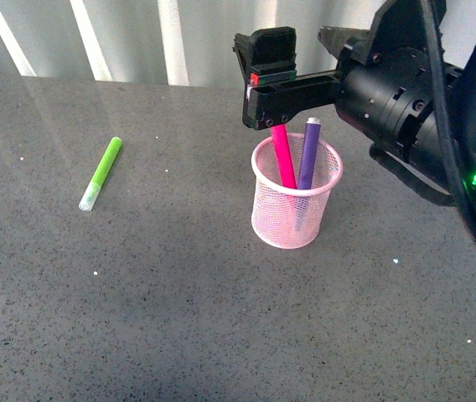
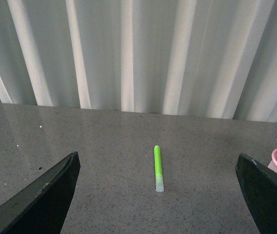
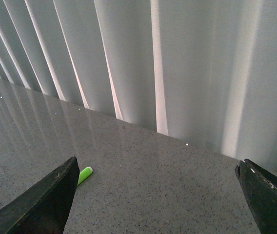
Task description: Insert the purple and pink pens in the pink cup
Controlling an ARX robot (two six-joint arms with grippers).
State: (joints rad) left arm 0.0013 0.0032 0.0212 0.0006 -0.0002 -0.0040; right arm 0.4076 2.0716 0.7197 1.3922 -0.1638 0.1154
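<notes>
The pink cup (image 1: 297,201) stands upright on the grey worktop (image 1: 179,318), a little right of centre in the front view. Both pens are inside it: the pink pen (image 1: 284,157) leans toward the upper left, the purple pen (image 1: 308,155) stands beside it on the right, and both tops rise above the rim.

My right arm reaches in from the right edge of the front view, its black body filling the upper right corner. My right fingers (image 1: 273,88) sit level just above the cup, directly over the top of the pink pen; from this side I cannot tell whether they touch it. In the right wrist view those fingers (image 3: 41,204) are spread wide at the two lower corners, with nothing between them but worktop, curtain and the tip of the lime-green marker.

My left fingers (image 2: 41,200) are likewise spread wide apart in the left wrist view, empty, looking along the worktop. The lime-green marker (image 2: 158,168) lies flat between them further off, and the cup's rim with the pink pen shows at that picture's right edge. In the front view the green marker lies at centre left, well apart from the cup.
</notes>
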